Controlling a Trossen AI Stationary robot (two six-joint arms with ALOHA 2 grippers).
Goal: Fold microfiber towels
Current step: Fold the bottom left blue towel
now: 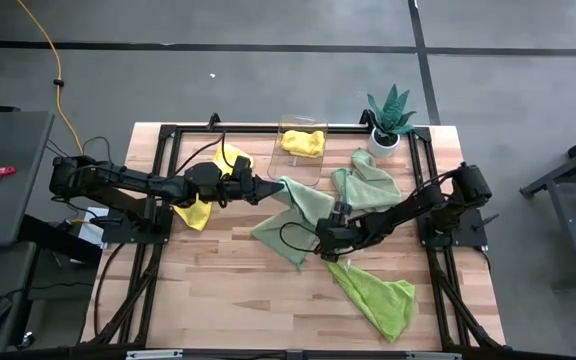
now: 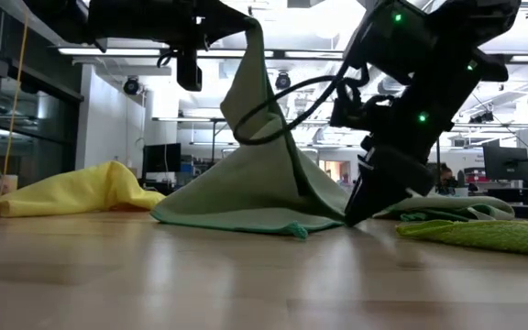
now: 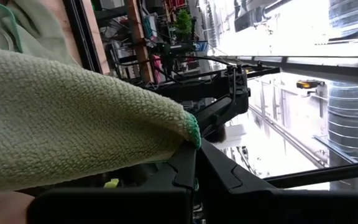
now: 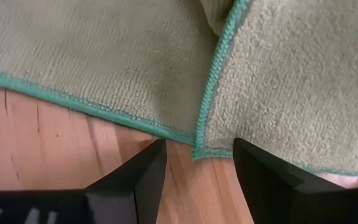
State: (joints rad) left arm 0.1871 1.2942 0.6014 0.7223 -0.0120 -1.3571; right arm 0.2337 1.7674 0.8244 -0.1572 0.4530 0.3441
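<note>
High view: the mint towel (image 1: 298, 215) stretches diagonally from centre toward lower centre. The left gripper (image 1: 268, 190) is clamped on its upper corner; the right gripper (image 1: 320, 243) stands apart at its lower-right edge.

Low view: the towel (image 2: 255, 183) hangs tent-like.

Right wrist view: fingers (image 4: 138, 177) flank its hemmed corner (image 4: 204, 149).
</note>
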